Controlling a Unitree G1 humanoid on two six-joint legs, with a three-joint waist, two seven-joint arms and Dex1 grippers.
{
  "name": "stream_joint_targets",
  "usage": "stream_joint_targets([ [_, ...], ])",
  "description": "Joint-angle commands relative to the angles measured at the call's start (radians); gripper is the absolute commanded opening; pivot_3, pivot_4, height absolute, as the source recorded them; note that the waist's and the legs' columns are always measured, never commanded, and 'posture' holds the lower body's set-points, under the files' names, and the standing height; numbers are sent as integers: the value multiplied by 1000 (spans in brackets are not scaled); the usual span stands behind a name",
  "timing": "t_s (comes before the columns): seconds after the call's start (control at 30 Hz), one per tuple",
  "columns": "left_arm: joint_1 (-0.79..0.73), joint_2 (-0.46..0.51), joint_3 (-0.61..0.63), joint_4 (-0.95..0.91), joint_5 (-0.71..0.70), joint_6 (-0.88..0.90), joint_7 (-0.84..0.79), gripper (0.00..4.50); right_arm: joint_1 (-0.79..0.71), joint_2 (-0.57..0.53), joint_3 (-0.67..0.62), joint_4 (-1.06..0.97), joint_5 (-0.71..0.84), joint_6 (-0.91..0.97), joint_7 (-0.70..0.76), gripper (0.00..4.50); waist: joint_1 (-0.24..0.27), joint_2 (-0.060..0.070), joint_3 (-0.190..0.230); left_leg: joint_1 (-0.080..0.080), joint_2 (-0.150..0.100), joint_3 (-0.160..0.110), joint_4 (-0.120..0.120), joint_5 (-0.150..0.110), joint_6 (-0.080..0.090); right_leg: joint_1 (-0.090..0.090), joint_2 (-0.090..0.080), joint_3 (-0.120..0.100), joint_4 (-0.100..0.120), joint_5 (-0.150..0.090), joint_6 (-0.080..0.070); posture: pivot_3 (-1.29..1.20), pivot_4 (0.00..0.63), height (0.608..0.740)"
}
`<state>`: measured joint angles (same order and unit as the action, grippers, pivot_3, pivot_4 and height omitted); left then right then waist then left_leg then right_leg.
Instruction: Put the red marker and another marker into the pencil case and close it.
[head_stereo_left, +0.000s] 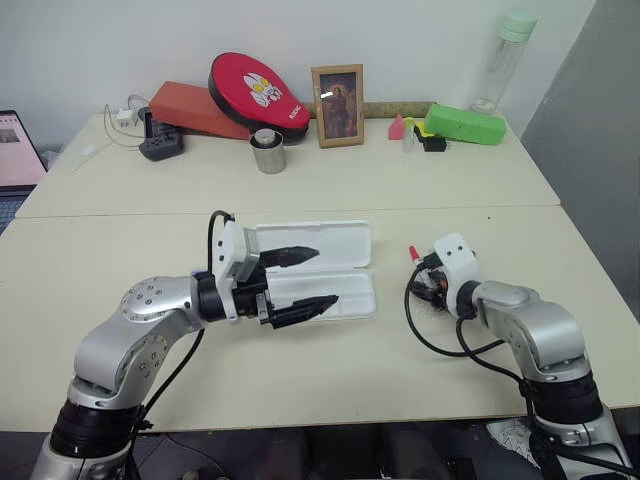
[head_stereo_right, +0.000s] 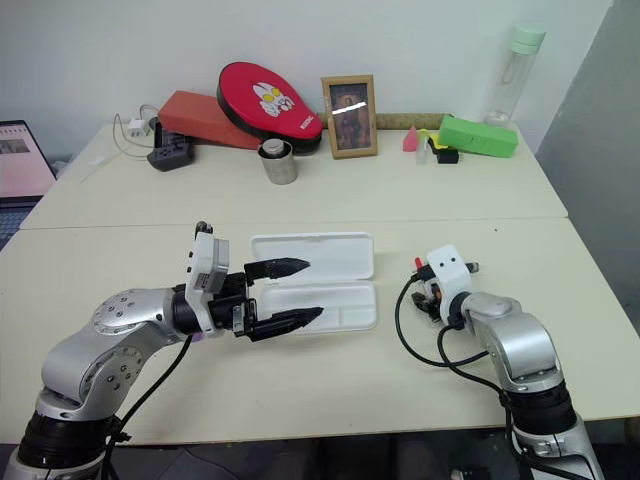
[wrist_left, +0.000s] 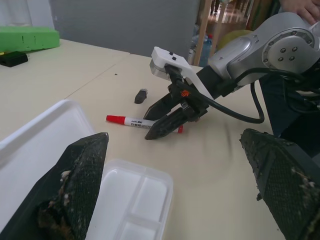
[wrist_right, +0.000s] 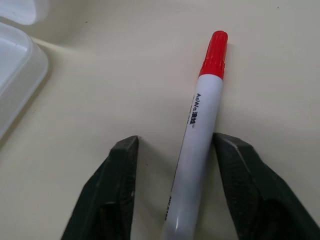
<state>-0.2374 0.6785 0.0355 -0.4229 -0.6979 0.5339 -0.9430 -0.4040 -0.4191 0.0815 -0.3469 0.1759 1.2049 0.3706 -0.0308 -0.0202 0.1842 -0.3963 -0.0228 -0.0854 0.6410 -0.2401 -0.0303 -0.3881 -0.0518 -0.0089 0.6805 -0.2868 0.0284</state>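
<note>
Probably the red marker (wrist_right: 200, 135), light, stiff and smooth, may roll on the table (head_stereo_left: 330, 360), so our half-closed right gripper (wrist_right: 175, 185), around its barrel without holding it, should pinch mid-barrel, while the left gripper (head_stereo_left: 305, 280) is wide open.

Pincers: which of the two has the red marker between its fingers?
The right pincer: its fingers straddle the red marker lying on the table, not yet clamped. The left pincer hangs wide open over the open pencil case.
</note>
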Motion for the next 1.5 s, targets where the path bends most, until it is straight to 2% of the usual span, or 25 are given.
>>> stream_joint_targets([
  [0.03, 5, -11, 16, -24, 7, -26, 8, 4500, -4, -25, -1, 9, -5, -7, -4, 1167, 1, 0, 0, 0, 0, 0, 0, 0, 0, 0, 0, 0, 0, 0, 0, 0, 150, 740],
  [0.13, 9, -13, 16, -27, 9, -27, 12, 4500, -10, -34, -2, 6, 1, -13, 2, 308, 1, 0, 0, 0, 0, 0, 0, 0, 0, 0, 0, 0, 0, 0, 0, 0, 150, 740],
  [0.17, 11, -14, 17, -27, 11, -28, 15, 4500, -16, -41, 0, 1, 4, -14, 9, 256, 1, 0, 0, 0, 0, 0, 0, 0, 0, 0, 0, 0, 0, 0, 0, 0, 150, 740],
  [0.4, 29, -15, 35, -35, 20, -33, 40, 4500, -59, -137, 33, -53, 28, -93, 111, 257, 0, 0, 0, 0, 0, 0, 0, 0, 0, 0, 0, 0, 0, 0, 0, 0, 150, 740],
  [0.57, 143, 18, 144, -99, -20, -8, 77, 4500, -87, -345, 69, -129, 83, -245, 361, 257, -1, 1, 1, 0, 0, -1, 0, 0, 0, -1, 0, 0, 0, 0, 0, 0, 150, 740],
  [0.67, 219, 33, 190, -126, -22, -4, 88, 4500, -93, -423, 107, -129, 98, -353, 489, 257, 0, 1, 1, 0, 1, -1, 0, 0, 0, 0, 0, -1, -1, 0, 0, 0, 150, 740],
  [0.73, 270, 37, 228, -141, -19, -5, 101, 4500, -124, -436, 144, -97, 79, -448, 549, 257, 0, 1, 1, 0, 1, -1, 0, 0, 0, 0, 0, 0, -1, 0, 0, 0, 150, 740],
  [0.9, 369, 42, 337, -180, -38, 4, 134, 4500, -293, -328, 322, 18, -4, -615, 647, 257, -6, 1, 1, 1, 3, 0, 0, 0, 0, 0, -1, 1, -1, 0, 0, 0, 150, 740],
  [1.0, 416, 40, 366, -184, -25, -5, 134, 4500, -391, -172, 419, 128, -69, -654, 614, 257, -4, 0, 1, 2, 3, -1, 0, 0, 0, 0, -1, 1, -1, 0, 0, 0, 150, 740],
  [1.1, 469, 27, 399, -198, -21, -10, 145, 4500, -431, -79, 491, 205, -128, -702, 620, 257, -1, 0, 1, 1, 2, -2, 0, 0, 0, -1, -1, 0, 0, 0, -1, 0, 150, 740],
  [1.23, 528, 17, 444, -237, -36, -7, 166, 4500, -463, 3, 529, 309, -183, -730, 605, 257, 8, 0, 1, -2, 0, -5, 0, 0, -1, -1, -3, 1, -2, 0, -1, 0, 150, 740],
  [1.5, 562, 9, 457, -294, -57, 5, 214, 4500, -490, 58, 531, 446, -250, -821, 616, 257, 2, 0, 1, -1, 1, -7, 0, -1, -2, -1, -3, 0, -1, 0, -1, 0, 150, 740],
])
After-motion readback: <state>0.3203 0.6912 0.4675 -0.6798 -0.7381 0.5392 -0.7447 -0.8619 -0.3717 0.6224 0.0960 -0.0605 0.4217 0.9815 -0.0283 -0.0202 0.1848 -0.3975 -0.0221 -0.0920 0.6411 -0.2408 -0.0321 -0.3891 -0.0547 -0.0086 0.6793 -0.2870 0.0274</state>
